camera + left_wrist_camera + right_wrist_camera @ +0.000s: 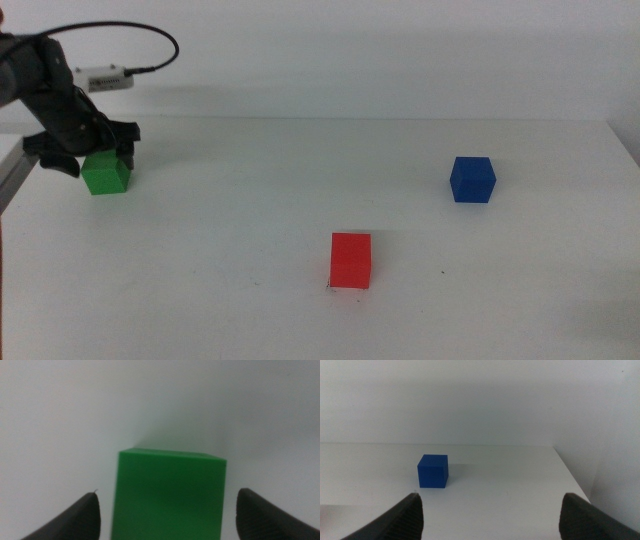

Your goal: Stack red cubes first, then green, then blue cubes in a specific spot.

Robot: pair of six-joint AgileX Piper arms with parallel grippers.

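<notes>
Green cube (167, 495) cut off below

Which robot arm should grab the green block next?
Left. Its tool is open with the green block already between its jaws. The right tool waits apart, facing the blue block.

Middle cam looks fwd and down over the whole table (300, 200); left wrist cam sits v. close on the green cube (169, 494), right wrist cam views the blue cube (433, 471) from further off, both cubes shared w/ middle.
</notes>
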